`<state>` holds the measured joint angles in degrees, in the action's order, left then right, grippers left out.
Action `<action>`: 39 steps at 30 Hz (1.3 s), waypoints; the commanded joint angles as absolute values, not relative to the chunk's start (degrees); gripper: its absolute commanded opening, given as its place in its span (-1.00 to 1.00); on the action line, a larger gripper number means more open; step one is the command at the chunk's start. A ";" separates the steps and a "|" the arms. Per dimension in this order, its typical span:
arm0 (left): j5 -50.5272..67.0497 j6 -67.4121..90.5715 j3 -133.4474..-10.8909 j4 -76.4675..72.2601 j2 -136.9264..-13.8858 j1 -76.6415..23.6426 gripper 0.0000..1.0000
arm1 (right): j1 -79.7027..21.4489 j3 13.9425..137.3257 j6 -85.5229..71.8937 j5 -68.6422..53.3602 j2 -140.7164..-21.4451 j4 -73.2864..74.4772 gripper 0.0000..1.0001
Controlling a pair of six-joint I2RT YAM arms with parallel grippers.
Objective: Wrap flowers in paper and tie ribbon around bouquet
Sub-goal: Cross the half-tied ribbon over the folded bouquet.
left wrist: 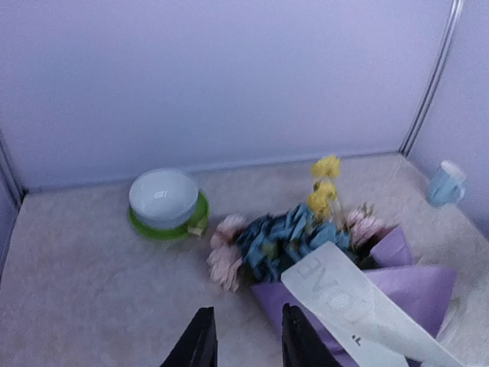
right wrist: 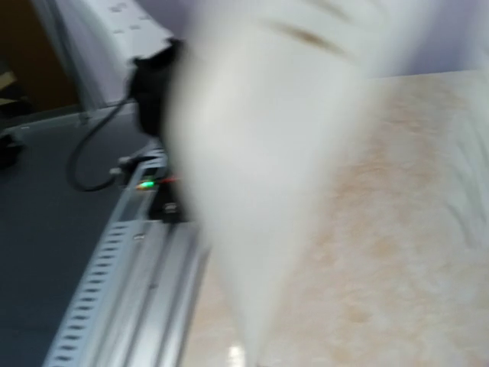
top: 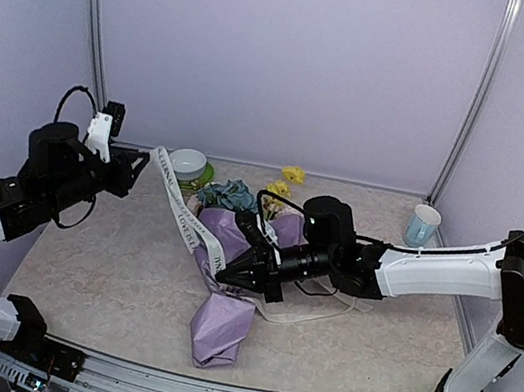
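**Left gripper** [left wrist: 246,325]: raised over the left side of the table [top: 87,267]. Its fingers stand a narrow gap apart, with nothing seen between them.

**Ribbon** [top: 176,203]: cream with dark lettering. One end is lifted just beside the left gripper, and the band slopes down and rightward to the middle of the bouquet.

**Bowl** [top: 187,162]: white, sitting on a green plate [left wrist: 160,232] at the table's far edge, left of centre.

**Bouquet** [top: 219,326]: lying in the middle of the table, narrow end toward the near edge and wide end toward the far edge.
- **Paper** [top: 225,230]: lilac and crinkled, wrapped round the stems.
- **Flowers** [top: 230,193]: a blue head, pale pink blossoms and yellow blooms showing out of the wide end, the yellow ones nearest the far edge.

**Right gripper** [top: 226,273]: low over the bouquet's middle, jaws closed on the ribbon where it crosses the paper. A blurred white band fills the middle of its wrist view.

**Mug** [top: 422,224]: pale blue, upright, near the far right corner.
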<state>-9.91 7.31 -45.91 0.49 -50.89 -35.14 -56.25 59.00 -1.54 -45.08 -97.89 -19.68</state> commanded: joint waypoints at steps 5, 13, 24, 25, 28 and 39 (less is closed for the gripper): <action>-6.94 20.26 -26.50 0.60 -51.91 -32.44 0.37 | -56.20 55.91 -1.29 -53.43 -89.86 -13.51 -1.00; -13.69 10.95 -23.20 -9.42 -51.95 -53.22 0.56 | -54.77 51.87 -3.89 -51.91 -86.33 -15.75 -1.00; -3.78 -3.49 -21.30 -40.71 -68.31 -67.26 0.98 | -54.79 50.24 -5.13 -49.22 -87.25 -18.35 -1.00; -3.34 -3.45 -22.03 -41.95 -69.92 -67.44 0.98 | -54.83 50.21 -5.10 -49.15 -87.27 -18.31 -1.00; -0.02 -3.60 -22.51 -47.79 -73.82 -67.58 0.98 | -54.81 50.01 -5.10 -49.15 -87.28 -18.59 -1.00; 6.32 -1.57 -26.62 -53.79 -83.45 -68.19 0.36 | -54.75 49.30 -4.74 -49.09 -86.73 -18.94 -1.00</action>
